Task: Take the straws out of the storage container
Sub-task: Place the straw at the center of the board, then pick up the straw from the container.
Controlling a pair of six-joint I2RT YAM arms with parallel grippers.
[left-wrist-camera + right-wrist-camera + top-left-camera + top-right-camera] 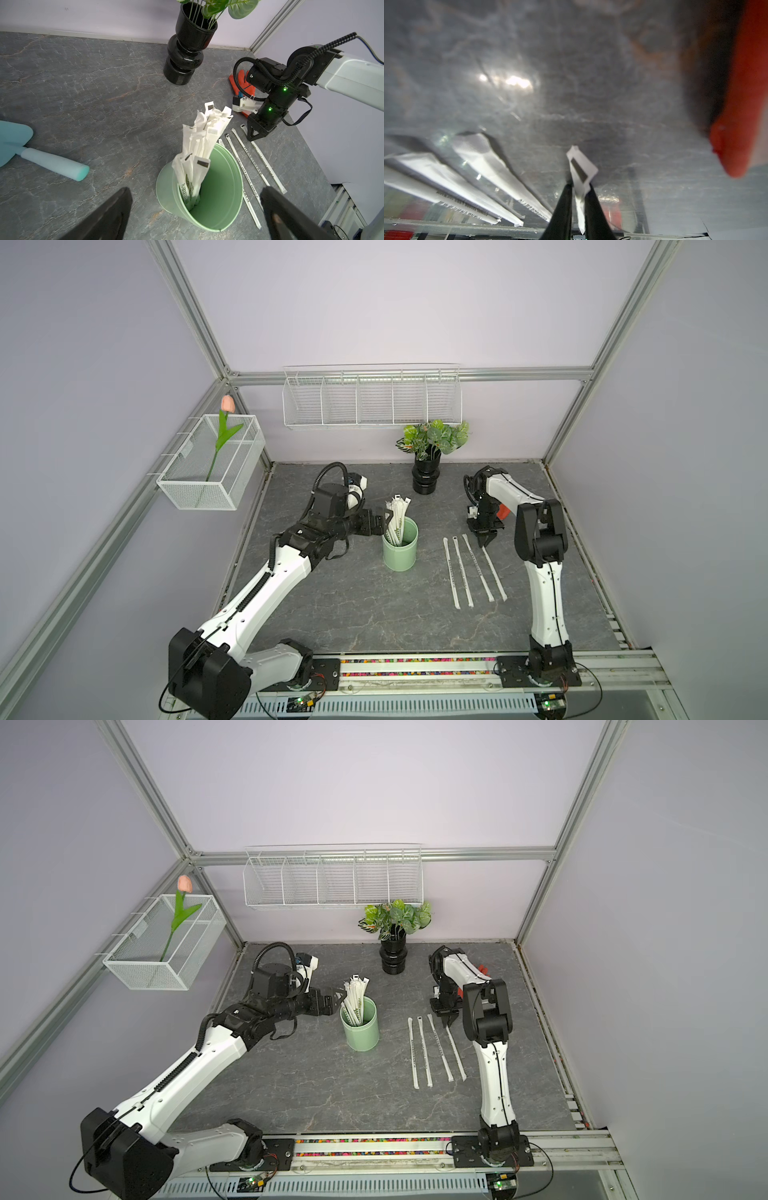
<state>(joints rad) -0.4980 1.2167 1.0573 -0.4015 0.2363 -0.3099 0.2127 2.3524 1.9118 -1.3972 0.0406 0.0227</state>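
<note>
Left gripper [384, 522], wide open, just left of white paper-wrapped straws [397, 515] upright in pale mint-green cylindrical cup [401, 559], frame centre — nearer arm. Right gripper [485, 541]: narrow round laid straw [495, 573]; grip unclear.

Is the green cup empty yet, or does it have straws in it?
Not empty: a bundle of straws stands in the cup, leaning on its rim. Four others lie on the table.

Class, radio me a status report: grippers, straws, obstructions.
Left gripper open beside bundled straws in mint cup. Right gripper astride fourth laid straw at its end, grip unclear. Three more straws alongside. Nothing blocks either gripper.
</note>
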